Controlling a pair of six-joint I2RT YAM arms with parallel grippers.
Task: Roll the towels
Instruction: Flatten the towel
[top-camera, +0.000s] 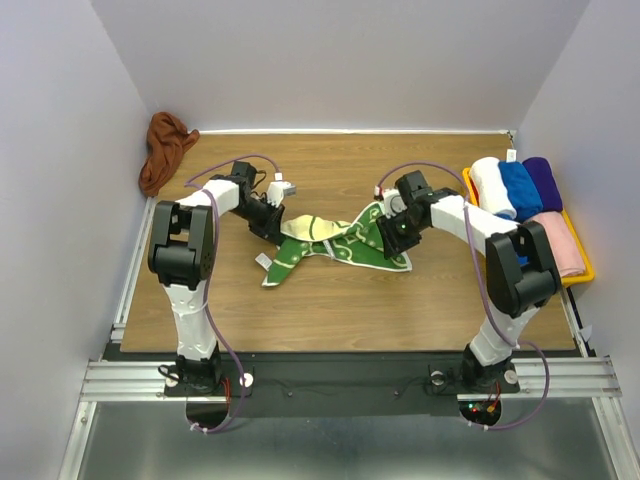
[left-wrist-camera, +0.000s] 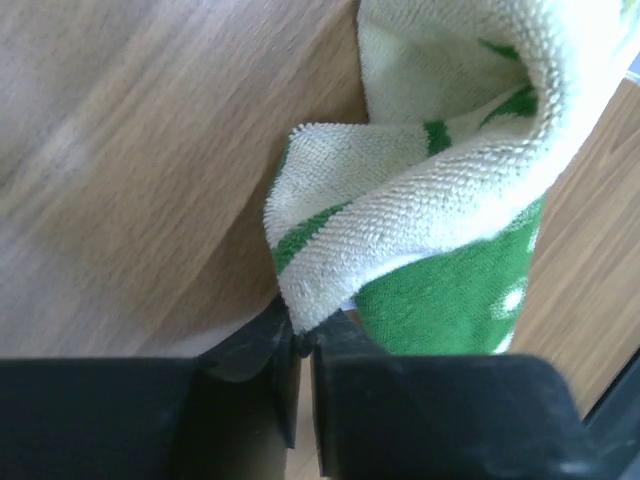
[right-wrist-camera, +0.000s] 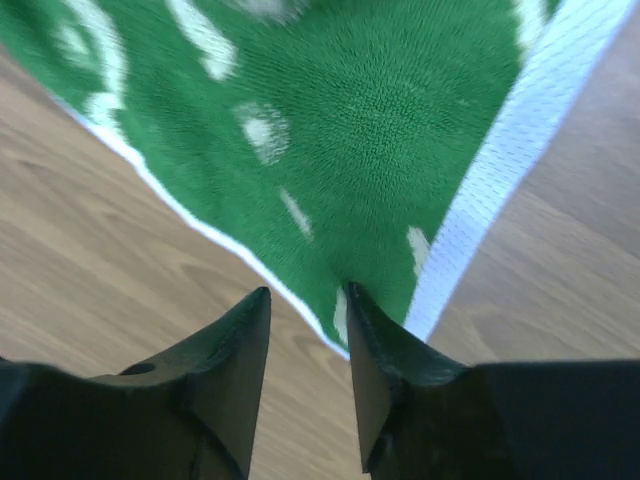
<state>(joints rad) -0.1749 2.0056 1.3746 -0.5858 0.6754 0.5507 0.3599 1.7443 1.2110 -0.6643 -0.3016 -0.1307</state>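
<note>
While your left gripper (left-wrist-camera: 303, 340) was clenched on a folded edge of the patterned towel (top-camera: 335, 245), crumpled at the middle of the table (top-camera: 300, 310), your right gripper (right-wrist-camera: 308, 300) stood released astride the towel's opposite corner, presumably ready to help spread it flat. The brown towel (top-camera: 165, 150) lay bunched far left.

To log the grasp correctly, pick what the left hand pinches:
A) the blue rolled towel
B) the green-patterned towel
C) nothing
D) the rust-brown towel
B: the left wrist view shows the left hand closed on a folded edge of the green-patterned towel.
</note>
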